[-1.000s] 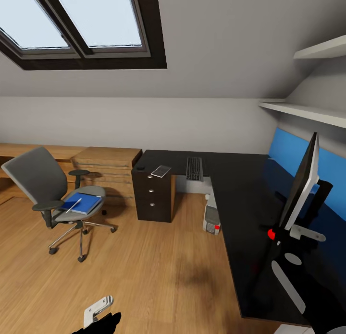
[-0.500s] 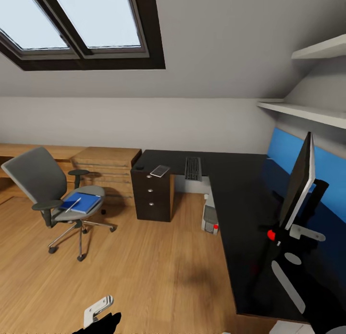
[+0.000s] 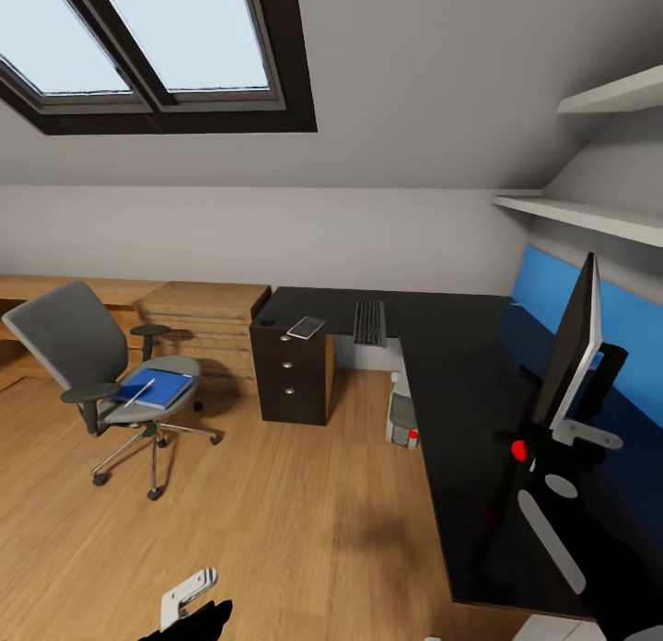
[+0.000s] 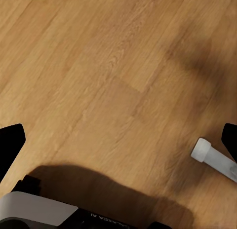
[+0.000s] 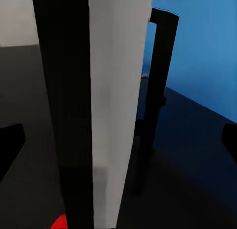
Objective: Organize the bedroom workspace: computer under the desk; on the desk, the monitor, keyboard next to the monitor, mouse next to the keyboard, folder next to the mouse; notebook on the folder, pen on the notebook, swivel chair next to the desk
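The monitor (image 3: 573,346) stands edge-on at the right of the black desk (image 3: 460,392), with a red dot at its lower corner. My right gripper (image 3: 545,443) is open, and the monitor's edge (image 5: 113,91) sits between its wide-apart fingers. The keyboard (image 3: 371,323), the grey notebook (image 3: 308,327) and the small black mouse (image 3: 268,322) lie on the desk's far arm. Under the desk stands the computer (image 3: 403,422). The blue folder (image 3: 161,389) with the pen (image 3: 140,393) on it rests on the swivel chair (image 3: 74,342) at the left. My left gripper (image 4: 118,140) hangs open over the floor.
Black drawers (image 3: 293,374) with silver knobs hold up the desk's left end, and light wooden cabinets (image 3: 198,314) run along the wall behind the chair. A blue panel (image 3: 552,286) backs the desk, with white shelves (image 3: 589,213) above. Wooden floor (image 3: 276,512) lies between chair and desk.
The whole view has shifted slightly, so the camera moved. My right gripper has edged up a little at the monitor's lower corner. The other things lie where they were.
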Tool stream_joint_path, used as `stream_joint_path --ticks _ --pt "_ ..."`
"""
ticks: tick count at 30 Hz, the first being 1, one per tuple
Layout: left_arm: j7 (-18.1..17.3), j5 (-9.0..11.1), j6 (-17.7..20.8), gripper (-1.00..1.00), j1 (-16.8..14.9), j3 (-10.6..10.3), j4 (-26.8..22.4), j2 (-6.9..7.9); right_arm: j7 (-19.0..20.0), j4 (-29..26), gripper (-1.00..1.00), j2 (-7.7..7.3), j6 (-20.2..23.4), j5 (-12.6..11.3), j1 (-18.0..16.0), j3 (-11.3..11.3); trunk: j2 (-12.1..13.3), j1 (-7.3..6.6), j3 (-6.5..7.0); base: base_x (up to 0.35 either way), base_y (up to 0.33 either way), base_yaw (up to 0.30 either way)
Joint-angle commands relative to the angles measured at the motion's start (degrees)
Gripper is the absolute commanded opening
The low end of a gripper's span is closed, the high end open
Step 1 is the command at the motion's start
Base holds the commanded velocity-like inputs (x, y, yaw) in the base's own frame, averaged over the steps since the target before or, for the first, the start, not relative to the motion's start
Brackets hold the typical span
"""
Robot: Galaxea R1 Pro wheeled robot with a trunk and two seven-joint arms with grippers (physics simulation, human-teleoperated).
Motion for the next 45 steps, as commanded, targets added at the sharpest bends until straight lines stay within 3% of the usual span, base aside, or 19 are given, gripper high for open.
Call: stream_joint_path --ticks 1,5,10,28,45 --pt "0.6 0.6 0.1 1.00 0.0 -0.1 0.0 0.06 -0.4 -0.8 1.00 -0.10 1.0 -0.2 0.0 0.2 0.0 0.01 -0.06 0.000 0.000 0.000" --pt "0.6 0.5 0.1 1.00 0.0 -0.1 0.3 0.05 -0.4 -3.4 1.00 -0.10 4.7 -0.2 0.0 0.2 0.0 0.01 -0.06 0.000 0.000 0.000" --pt "0.6 0.5 0.1 1.00 0.0 -0.1 0.4 0.05 -0.4 -4.0 1.00 -0.08 5.7 -0.2 0.0 0.2 0.0 0.01 -0.06 0.000 0.000 0.000" --pt "0.6 0.5 0.1 1.00 0.0 -0.2 0.4 0.05 -0.4 -3.9 1.00 -0.08 5.9 -0.2 0.0 0.0 0.0 0.01 -0.06 -0.008 -0.065 0.000" --pt "0.6 0.4 0.1 1.00 0.0 -0.2 0.4 0.05 -0.3 -3.8 1.00 -0.08 5.8 -0.2 0.0 0.0 0.0 0.01 -0.06 -0.201 -0.228 0.000"
